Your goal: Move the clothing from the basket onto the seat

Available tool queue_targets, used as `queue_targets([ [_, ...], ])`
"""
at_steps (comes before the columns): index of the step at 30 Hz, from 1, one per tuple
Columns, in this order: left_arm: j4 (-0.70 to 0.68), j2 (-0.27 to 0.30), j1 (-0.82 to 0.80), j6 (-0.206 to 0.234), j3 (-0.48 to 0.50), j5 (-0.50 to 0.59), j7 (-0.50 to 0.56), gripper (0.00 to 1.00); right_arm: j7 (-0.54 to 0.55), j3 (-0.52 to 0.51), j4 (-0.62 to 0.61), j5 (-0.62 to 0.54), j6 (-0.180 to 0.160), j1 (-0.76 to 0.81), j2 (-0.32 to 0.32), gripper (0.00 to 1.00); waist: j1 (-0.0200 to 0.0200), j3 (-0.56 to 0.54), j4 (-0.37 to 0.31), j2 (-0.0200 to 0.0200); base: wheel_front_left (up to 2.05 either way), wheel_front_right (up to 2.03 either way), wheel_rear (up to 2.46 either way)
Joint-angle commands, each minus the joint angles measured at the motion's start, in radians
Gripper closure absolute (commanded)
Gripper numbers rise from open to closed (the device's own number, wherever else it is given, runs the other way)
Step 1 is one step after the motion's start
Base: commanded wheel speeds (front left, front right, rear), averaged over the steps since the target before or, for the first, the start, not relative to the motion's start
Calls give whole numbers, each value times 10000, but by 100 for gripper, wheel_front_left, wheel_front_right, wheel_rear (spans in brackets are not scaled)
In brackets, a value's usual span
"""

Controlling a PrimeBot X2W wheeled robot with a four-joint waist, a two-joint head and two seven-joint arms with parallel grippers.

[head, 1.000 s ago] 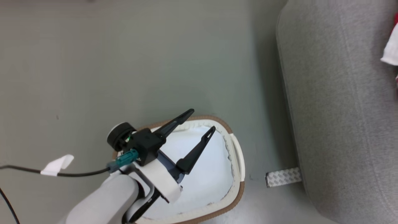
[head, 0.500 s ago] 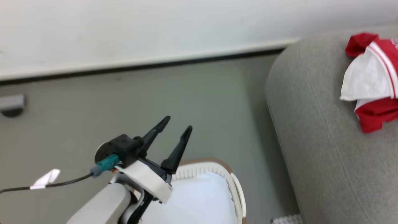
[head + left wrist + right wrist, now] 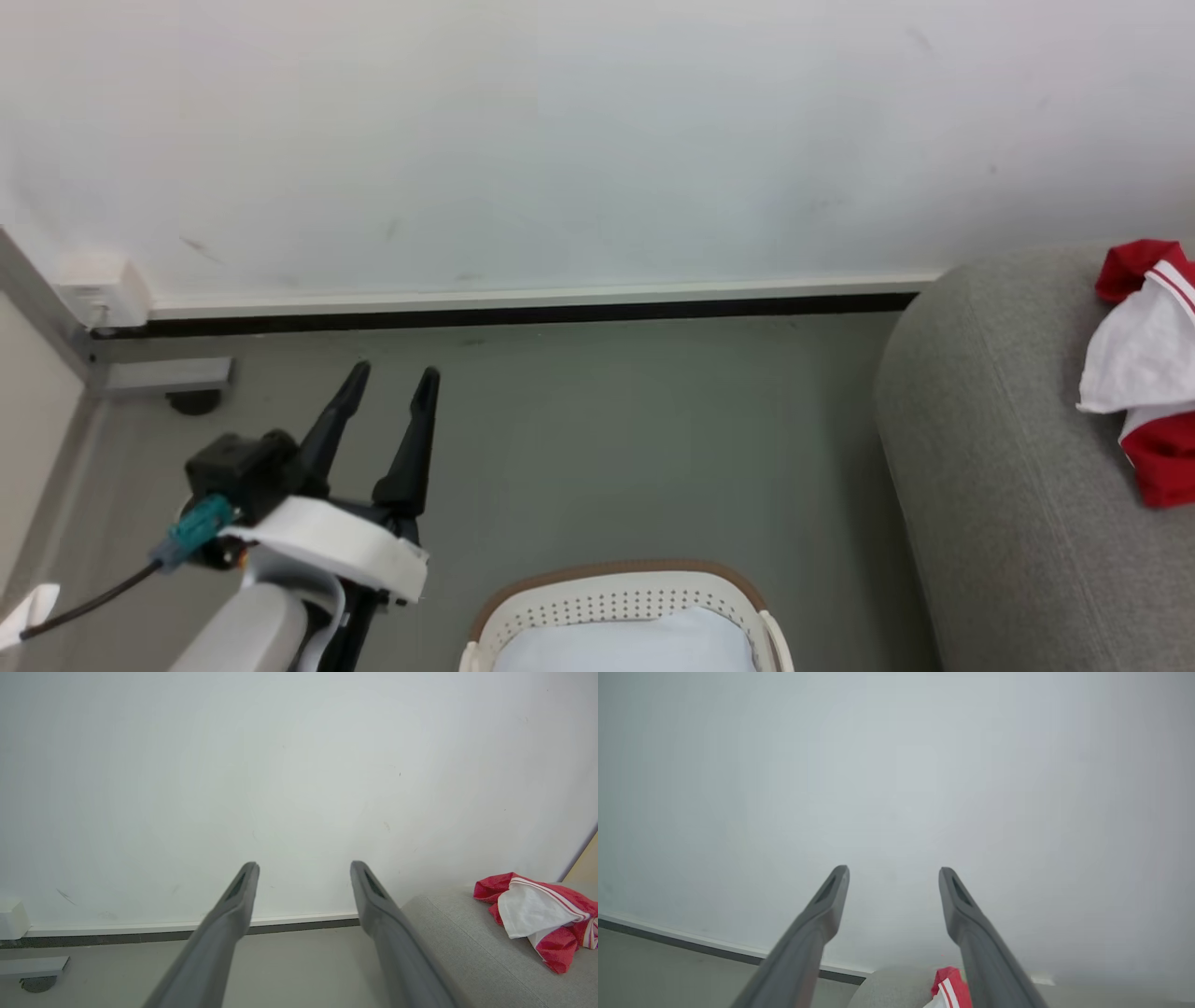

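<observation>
Bare grey floor (image 3: 635, 439) lies open between the left gripper (image 3: 394, 371) and the grey sofa (image 3: 990, 448), and the space above the laundry basket (image 3: 611, 571) is free. The wall (image 3: 560, 140) closes the far side. The sofa's rounded corner rises on the right, with the red jersey (image 3: 1144, 373) heaped on it near the wall. Just beyond the left gripper's spread fingers, a grey bar (image 3: 168, 373) and a white box (image 3: 98, 285) stand at the wall's foot. The right gripper (image 3: 893, 870), fingers apart, faces the wall above the sofa.

Bright, even light; soft blur.
</observation>
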Motion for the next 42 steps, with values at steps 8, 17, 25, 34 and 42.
queue_targets([
  [8, -230, -581, 1574, -31, 1578, 594, -17, 0, -1230, -991, -1646, -1196, -22, 2625, 2092, 0, 3, -403, 505, 0, 0, 0, 0],
  [17, 105, -1498, 2751, -757, 3106, 1729, -16, 0, -2362, -1204, -1776, -2065, -22, 4659, 4091, 0, 3, -392, 487, 0, 0, 0, 0],
  [25, 417, -2291, 3048, -1388, 4061, 3077, -17, 0, -2684, -733, -976, -2523, -22, 4796, 4898, 0, 3, -275, 247, 0, 0, 0, 0],
  [34, 386, -2844, 3087, -1860, 4620, 3768, -17, 0, -2690, -776, -1164, -2551, -22, 4593, 5183, 0, 3, -294, 201, 0, 0, 0, 0],
  [42, 500, -3038, 3057, -2006, 4750, 3998, -17, 0, -2691, -740, -1052, -2549, -22, 4663, 5210, 0, 3, -316, 223, 0, 0, 0, 0],
])
